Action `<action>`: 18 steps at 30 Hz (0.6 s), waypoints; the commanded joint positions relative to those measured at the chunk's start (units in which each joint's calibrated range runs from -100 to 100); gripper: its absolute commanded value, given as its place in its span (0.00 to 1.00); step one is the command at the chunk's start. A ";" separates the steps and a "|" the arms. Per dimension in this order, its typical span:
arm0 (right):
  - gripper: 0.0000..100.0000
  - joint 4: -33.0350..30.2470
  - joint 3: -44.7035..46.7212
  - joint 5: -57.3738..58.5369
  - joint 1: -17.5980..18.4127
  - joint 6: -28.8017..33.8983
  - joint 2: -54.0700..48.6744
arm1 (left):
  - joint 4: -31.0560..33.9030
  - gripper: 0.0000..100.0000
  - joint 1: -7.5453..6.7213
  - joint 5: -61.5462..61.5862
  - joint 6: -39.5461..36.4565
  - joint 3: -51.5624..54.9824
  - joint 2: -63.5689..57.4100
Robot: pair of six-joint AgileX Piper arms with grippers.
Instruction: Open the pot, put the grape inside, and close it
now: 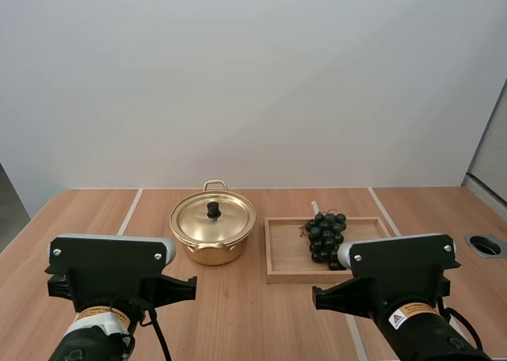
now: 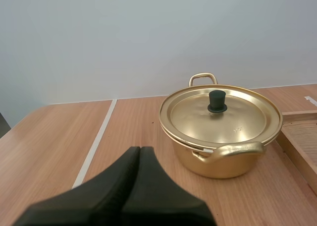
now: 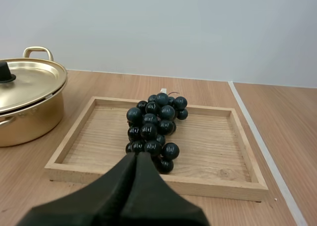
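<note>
lid sits on pot, grapes in wooden tray just right of pot; left gripper closed, empty, facing pot; right gripper closed, empty, right of pot

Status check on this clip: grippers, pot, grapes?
Left gripper shut, short of the pot. Right gripper shut, near the grapes in the tray. Lid on pot; nothing in the way.
</note>
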 commanded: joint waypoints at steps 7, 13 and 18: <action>0.00 0.82 -3.49 -12.79 0.03 0.13 -0.37 | 0.13 0.00 0.10 -1.40 -0.95 -6.38 -0.24; 0.00 0.82 -17.17 -8.40 0.03 -0.09 -0.37 | -3.12 0.00 0.10 -1.08 -0.94 -21.05 0.04; 0.00 0.58 -31.22 5.02 0.03 -0.09 4.30 | -3.84 0.00 0.10 3.72 -0.94 -33.14 6.97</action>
